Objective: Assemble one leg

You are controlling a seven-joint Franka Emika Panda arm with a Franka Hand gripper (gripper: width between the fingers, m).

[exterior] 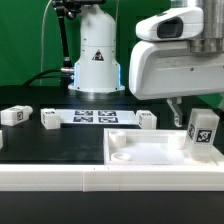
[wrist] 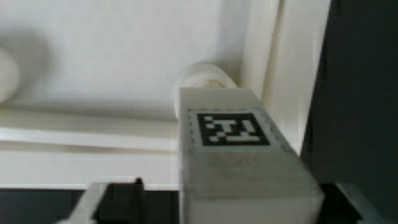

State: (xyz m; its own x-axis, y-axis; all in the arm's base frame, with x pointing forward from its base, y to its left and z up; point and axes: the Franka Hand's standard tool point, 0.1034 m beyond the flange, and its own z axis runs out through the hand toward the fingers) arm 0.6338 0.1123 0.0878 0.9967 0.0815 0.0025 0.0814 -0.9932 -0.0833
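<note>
The leg (exterior: pixel 203 129) is a small white post with a black-and-white tag. It stands slightly tilted at the near corner of the white tabletop tray (exterior: pixel 150 155), on the exterior view's right. In the wrist view the leg (wrist: pixel 235 150) points into a round corner socket (wrist: pixel 210 72) of the tray (wrist: pixel 107 90). My gripper (wrist: pixel 231 206) straddles the leg. One dark finger (wrist: pixel 121 202) stands apart from the leg's side, with tray showing in the gap. The other finger is at the leg's far side, hard to make out against the black table. In the exterior view the gripper (exterior: pixel 190 116) hangs over the leg.
Three more white legs (exterior: pixel 12 116) (exterior: pixel 50 118) (exterior: pixel 147 119) lie on the black table behind the tray. The marker board (exterior: pixel 95 117) lies between them. The robot base (exterior: pixel 95 55) stands at the back in front of a green backdrop.
</note>
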